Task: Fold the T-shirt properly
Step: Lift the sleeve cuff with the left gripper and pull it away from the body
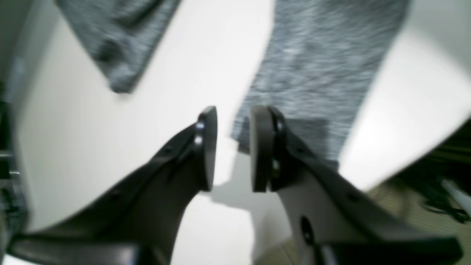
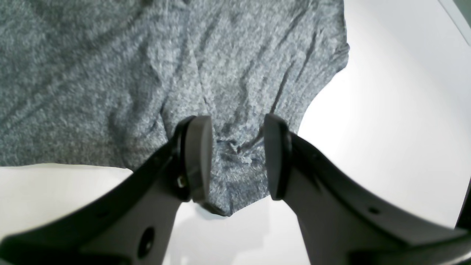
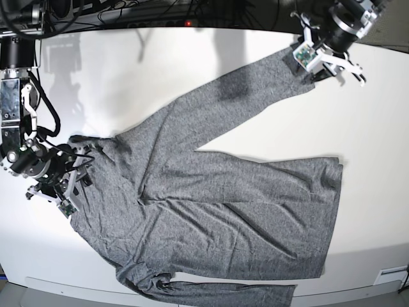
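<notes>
With the left gripper [image 1: 233, 149] parted above the sleeve [image 3: 255, 89] cuff and the right gripper [image 2: 237, 158] parted at the shirt [image 3: 217, 211], both needed firm pinches first.

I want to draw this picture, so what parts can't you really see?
- Base view: the bottom edge cuts off the T-shirt's lower sleeve.
- Base view: the left hand hides the upper sleeve's cuff.
- Left wrist view: motion blur smears the fabric, so its wrinkles don't show.
- Right wrist view: the right hand's fingers straddle a bunched tip; whether they touch it can't be told.
</notes>
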### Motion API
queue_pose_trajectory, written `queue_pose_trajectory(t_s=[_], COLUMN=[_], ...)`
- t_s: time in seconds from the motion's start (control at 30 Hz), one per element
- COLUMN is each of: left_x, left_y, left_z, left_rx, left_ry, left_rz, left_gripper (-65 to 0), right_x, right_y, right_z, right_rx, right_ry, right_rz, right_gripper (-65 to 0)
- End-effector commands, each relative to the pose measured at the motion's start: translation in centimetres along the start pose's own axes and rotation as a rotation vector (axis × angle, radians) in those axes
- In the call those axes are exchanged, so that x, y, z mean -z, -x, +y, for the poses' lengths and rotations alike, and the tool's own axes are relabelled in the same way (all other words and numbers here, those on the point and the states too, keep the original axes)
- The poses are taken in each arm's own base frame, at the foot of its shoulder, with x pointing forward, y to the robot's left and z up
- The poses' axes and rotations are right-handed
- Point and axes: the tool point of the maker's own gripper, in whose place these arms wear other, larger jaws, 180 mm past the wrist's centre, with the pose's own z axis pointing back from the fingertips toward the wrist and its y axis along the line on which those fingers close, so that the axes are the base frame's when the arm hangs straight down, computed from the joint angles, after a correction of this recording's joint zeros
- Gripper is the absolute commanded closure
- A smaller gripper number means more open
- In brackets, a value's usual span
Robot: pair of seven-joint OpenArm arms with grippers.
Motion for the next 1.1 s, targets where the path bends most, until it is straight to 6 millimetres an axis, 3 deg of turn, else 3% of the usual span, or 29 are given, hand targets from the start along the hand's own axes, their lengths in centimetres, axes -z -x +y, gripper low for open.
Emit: queue_pose_trajectory(t_s=[0.0, 0.17, 0.4, 0.53, 0.73, 0.97, 1.07], left_x=[-0.3, -0.3, -0.8, 0.4, 1.0, 0.8, 0.3], left_y=[-0.7, -0.8, 2.1, 4.7, 4.1, 4.9, 3.9], left_z=[0.0, -1.8, -6.0, -6.1, -5.1, -5.0, -4.8], left_rx=[-0.004, -0.012, 0.018, 0.038, 0.044, 0.009, 0.015], left_ry=[-0.001, 0.063, 0.193, 0.190, 0.166, 0.169, 0.160], left_rz=[-0.028, -0.027, -0.020, 0.036, 0.017, 0.087, 0.084], left_gripper=[-18.7, -20.7, -20.7, -20.7, -20.7, -20.7, -20.7], right_x=[-0.8, -0.8, -0.8, -0.8, -0.8, -0.8, -0.8], right_y=[-1.6, -1.6, -1.7, -1.7, -1.6, -1.6, -1.6], right_z=[-1.5, -1.5, -1.5, -1.5, -1.5, -1.5, -1.5], right_rx=[-0.014, -0.014, -0.014, -0.014, -0.014, -0.015, -0.016], right_ry=[0.032, 0.032, 0.033, 0.032, 0.032, 0.033, 0.034], right_rz=[-0.046, -0.046, -0.054, -0.053, -0.050, -0.049, -0.048], right_gripper=[-23.6, -23.6, -23.6, -23.6, -23.6, -23.6, -23.6])
